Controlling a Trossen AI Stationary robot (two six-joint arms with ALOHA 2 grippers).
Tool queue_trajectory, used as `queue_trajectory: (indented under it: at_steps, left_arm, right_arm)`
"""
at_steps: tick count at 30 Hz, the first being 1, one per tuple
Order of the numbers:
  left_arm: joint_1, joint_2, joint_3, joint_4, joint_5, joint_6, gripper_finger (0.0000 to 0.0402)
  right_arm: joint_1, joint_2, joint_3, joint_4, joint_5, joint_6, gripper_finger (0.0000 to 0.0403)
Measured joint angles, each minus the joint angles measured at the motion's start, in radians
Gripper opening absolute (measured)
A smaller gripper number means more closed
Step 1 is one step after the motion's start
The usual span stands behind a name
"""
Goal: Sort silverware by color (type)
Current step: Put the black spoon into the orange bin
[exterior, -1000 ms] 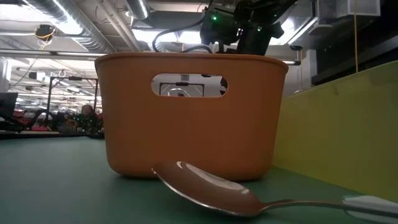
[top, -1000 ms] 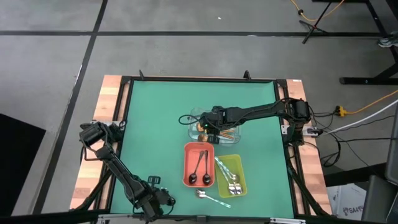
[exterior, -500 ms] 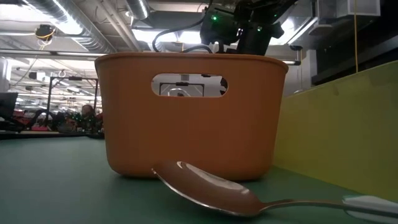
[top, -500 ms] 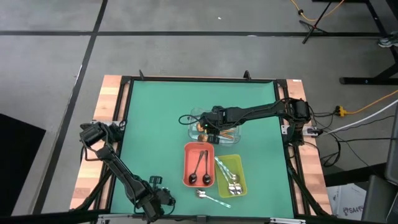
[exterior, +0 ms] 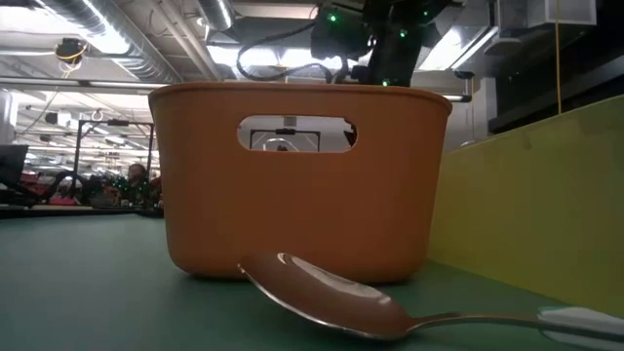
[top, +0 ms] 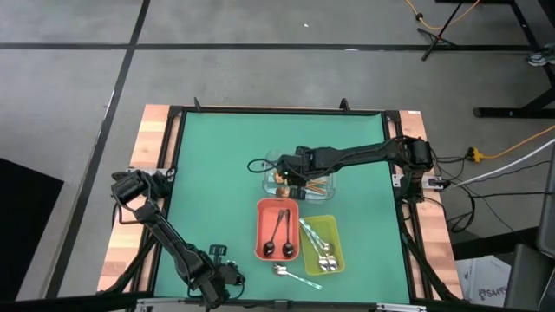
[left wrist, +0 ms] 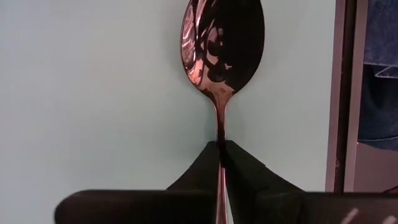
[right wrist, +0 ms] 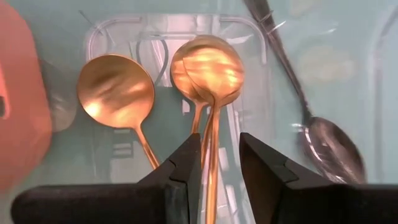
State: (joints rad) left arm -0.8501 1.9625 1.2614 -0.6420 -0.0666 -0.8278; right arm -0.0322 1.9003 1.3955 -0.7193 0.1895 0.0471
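Note:
A dark, copper-tinted spoon [left wrist: 221, 56] lies on the green mat by the table's near edge, and my left gripper [left wrist: 222, 152] is shut on its handle. In the high view that gripper [top: 227, 276] is at the near left. My right gripper [right wrist: 219, 168] hovers open over the clear tray [top: 299, 178]. Its fingers stand on either side of the handles of two copper-gold spoons [right wrist: 205, 71], and a third [right wrist: 115, 90] lies beside them. Two dark spoons [top: 279, 236] lie in the red tray [top: 264, 217]. Silver ones [top: 325, 256] lie in the yellow-green tray [top: 334, 227]. My left gripper pinches the spoon's thin handle [left wrist: 220, 134] between its two fingers, a short way behind the bowl. The fingers come from above, pointing steeply down, one on each side of the handle. The spoon lies flat on the mat, bowl facing up.
A silver spoon [top: 282, 270] with a pale handle lies on the mat near the red tray's front; the low view shows it [exterior: 322, 292] close up. A grey spoon [right wrist: 329, 146] lies just outside the clear tray. The table's dark frame [left wrist: 348, 93] runs close beside the held spoon.
My right arm has shifted slightly above the clear tray. The trays and the spoons in view have stayed where they were.

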Motion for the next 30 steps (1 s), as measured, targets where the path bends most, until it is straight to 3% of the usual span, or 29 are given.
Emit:
queue_trajectory:
  at_steps: [4, 12, 19, 30]
  left_arm:
    - [0.002, 0.006, 0.047, -0.060, 0.001, 0.040, 0.0004]
    - [0.032, 0.004, 0.237, -0.335, -0.014, 0.205, 0.0005]
    - [0.086, 0.002, 0.403, -0.573, -0.124, 0.395, 0.0005]
    - [0.242, 0.000, 0.492, -0.604, -0.290, 0.852, 0.0005]
  right_arm:
    - [0.000, 0.000, 0.060, -0.074, 0.001, 0.000, 0.0099]
    - [0.020, 0.000, 0.187, -0.266, -0.006, -0.030, 0.0099]
    - [0.081, 0.000, 0.314, -0.439, 0.002, -0.060, 0.0099]
    - [0.196, -0.017, 0.411, -0.587, 0.001, -0.074, 0.0099]
